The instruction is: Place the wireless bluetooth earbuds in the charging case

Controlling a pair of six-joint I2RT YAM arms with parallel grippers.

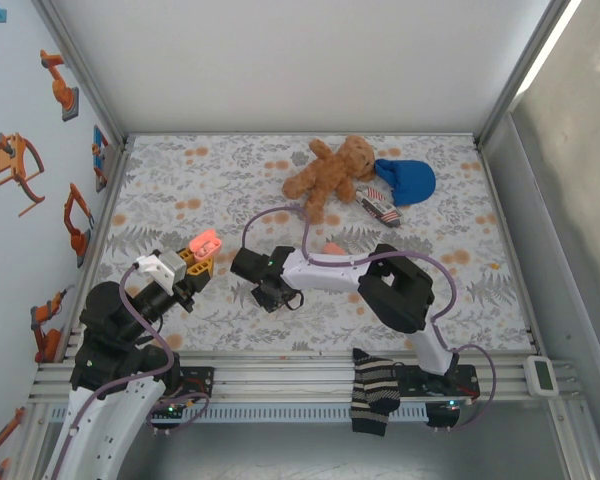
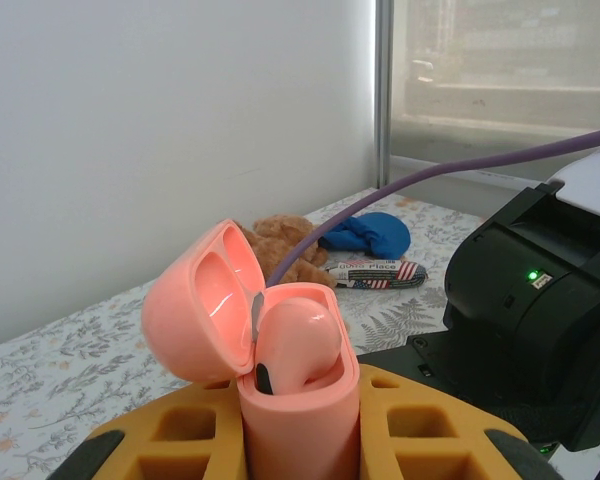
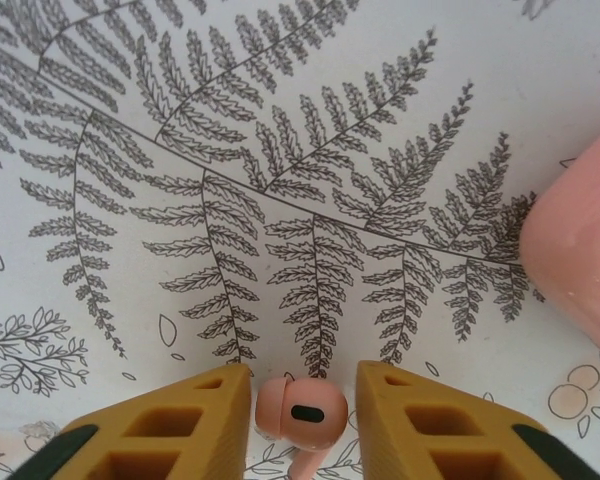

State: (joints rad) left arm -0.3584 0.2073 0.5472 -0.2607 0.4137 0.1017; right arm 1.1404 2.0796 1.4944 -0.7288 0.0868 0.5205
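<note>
My left gripper (image 1: 195, 262) is shut on the lower half of a salmon-pink charging case (image 2: 300, 420), holding it upright above the table's left side. The lid (image 2: 200, 300) stands open, tipped back to the left. One pink earbud (image 2: 302, 335) sits in the case with its rounded head above the rim. My right gripper (image 3: 302, 395) points down at the fern-print cloth near the table's middle. Its yellow fingers (image 3: 190, 420) stand apart on either side of a second pink earbud (image 3: 302, 410) lying on the cloth, with a gap showing on the earbud's right side.
A larger pink rounded object (image 3: 580, 250) lies just right of the right gripper, seen behind the arm (image 1: 332, 247). At the back are a teddy bear (image 1: 330, 172), a blue cloth item (image 1: 408, 180) and a flag-print item (image 1: 380, 208). A striped sock (image 1: 373, 392) hangs on the front rail.
</note>
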